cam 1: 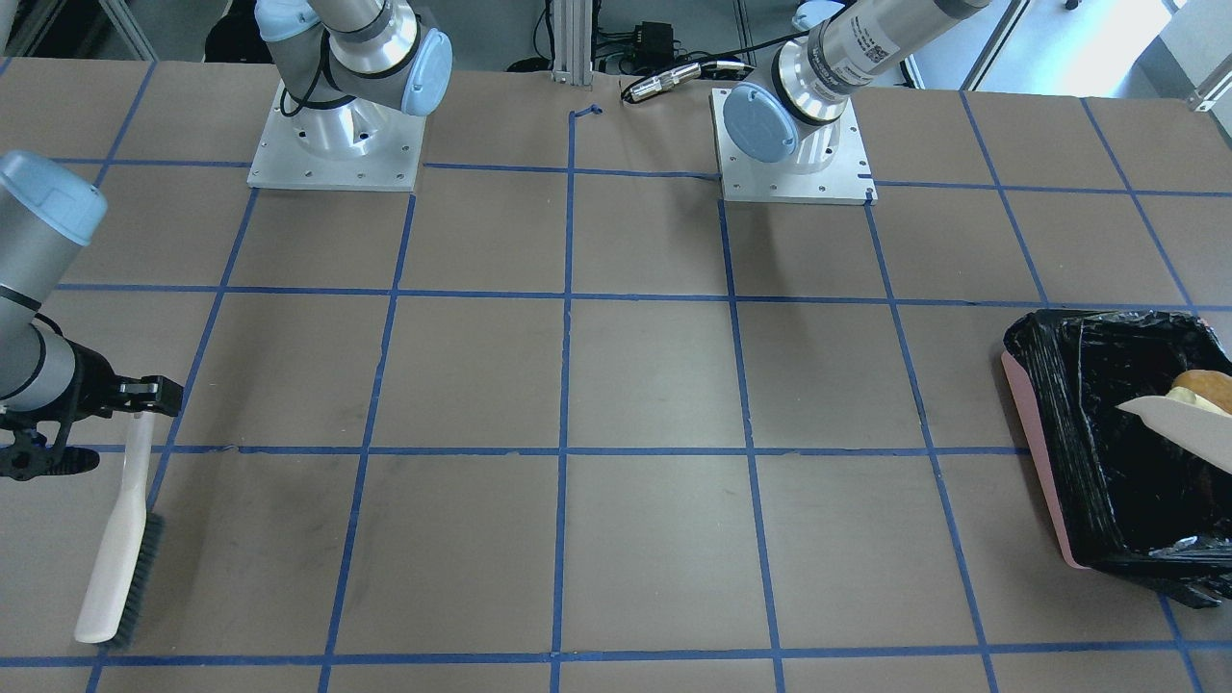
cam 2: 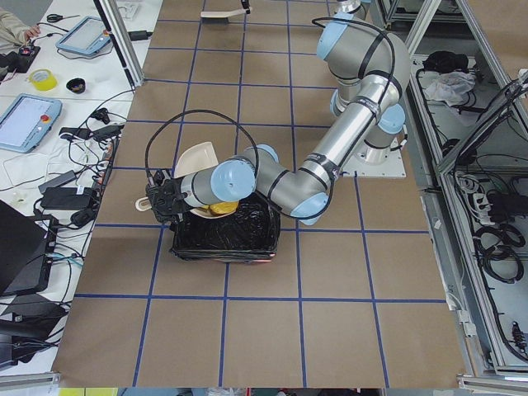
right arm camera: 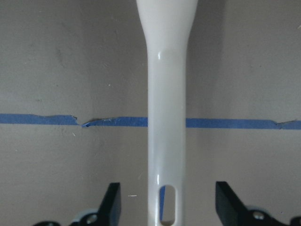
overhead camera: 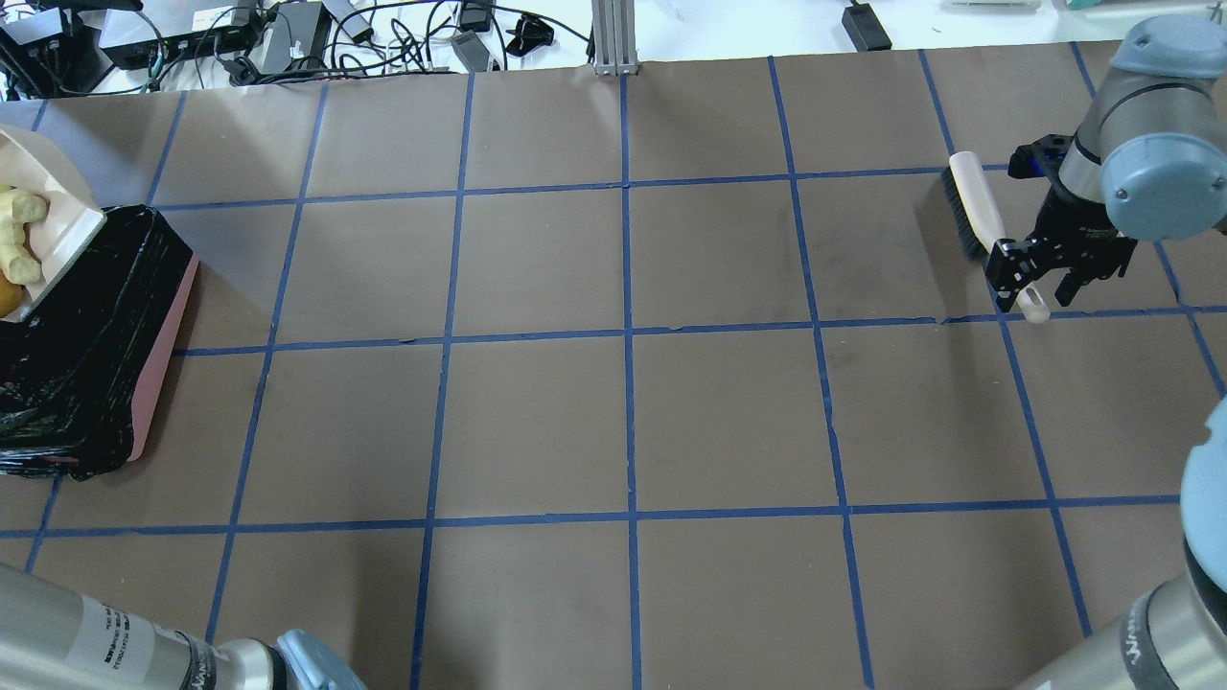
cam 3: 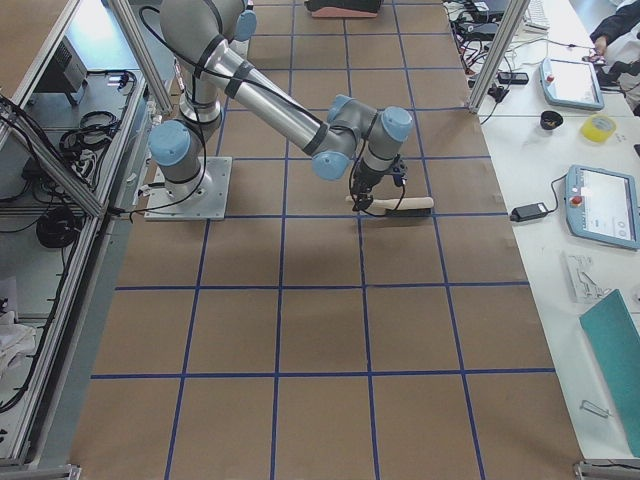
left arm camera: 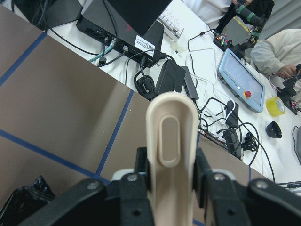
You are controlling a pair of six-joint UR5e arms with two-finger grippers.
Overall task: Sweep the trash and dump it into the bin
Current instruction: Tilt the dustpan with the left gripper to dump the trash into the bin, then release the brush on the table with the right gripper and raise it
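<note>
Exterior front-facing view: the bin [cam 1: 1038, 452] stands at the counter's [cam 1: 616, 385] right end, a pink tub lined with crinkled black plastic. The beige dustpan [cam 1: 1182, 430] is held above it, its lip over the bag's opening. The trash is in the pan, not yet in the bin. A golden-brown piece [cam 1: 1209, 383] and a pale cream piece [overhead camera: 19, 230] show plainly; I cannot pick out the third for certain.

The left hand [left arm camera: 171, 175] is clamped on the dustpan handle [left arm camera: 170, 136], with one finger pressed against each side, low on the shaft.

Near the counter's left end, toward the edge away from the robot's bases, the brush [overhead camera: 976, 203] seems to lie on the counter. The right hand [right arm camera: 167, 194] is over the handle's end with its jaws wide apart. There is clear space on both sides of the handle, so it grips nothing.

The tipping looks like the step in hand, and it carries most of the risk:
- **Pieces missing the bin:** the pan sits over one end of the bin, not its middle. A quick or skewed tilt could send a rounded piece over the pan's side and onto the counter, or off the counter's end.
- **Pan twisting:** the smooth handle could turn between the fingers as the load shifts.
- **Snagging the liner:** if the lip dips too low it could catch the loose bag and drag the bin.
</note>
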